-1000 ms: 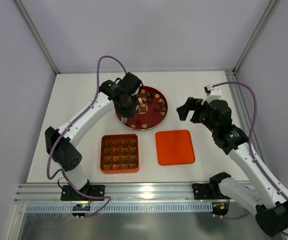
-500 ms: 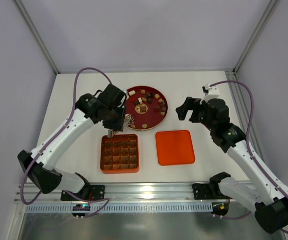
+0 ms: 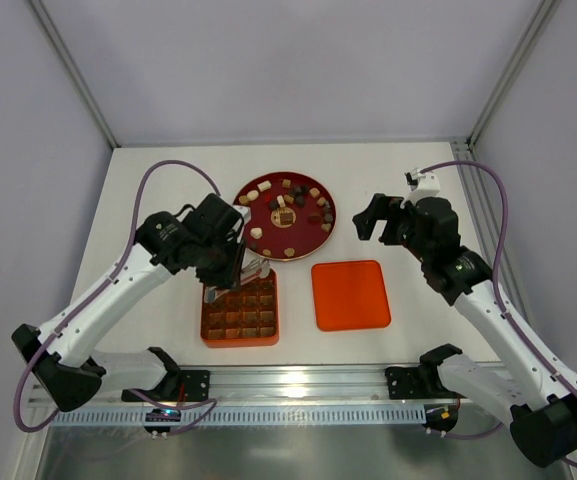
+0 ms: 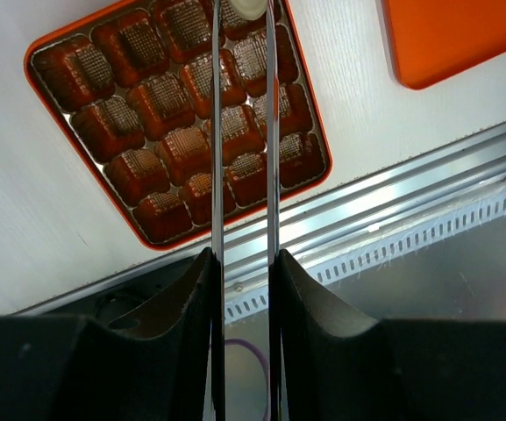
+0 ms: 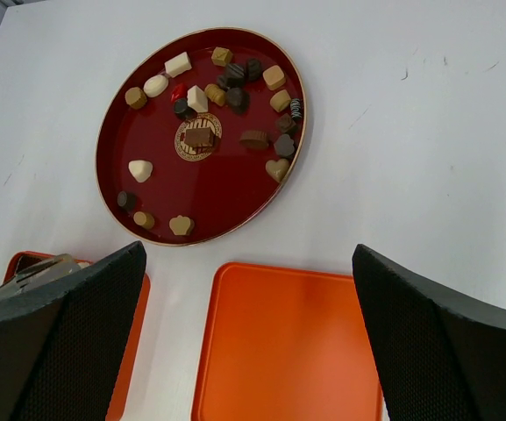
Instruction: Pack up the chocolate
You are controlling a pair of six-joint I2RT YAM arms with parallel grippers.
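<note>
Just now my left gripper (image 3: 251, 268) swung from the red plate (image 3: 298, 238) to the far edge of the orange gridded box (image 3: 240, 342), pinching one cream-white chocolate (image 4: 245, 7). It looked ready to drop into a cell. My right gripper (image 3: 376, 222) hung wide open and empty, right of the box.

White table (image 3: 418, 180) carries red plate (image 5: 226, 189), orange gridded box (image 3: 240, 342), flat lid (image 3: 350, 295).

Overhead looking down, wrist views closer, all sharing orange lid (image 3: 349, 294)
</note>
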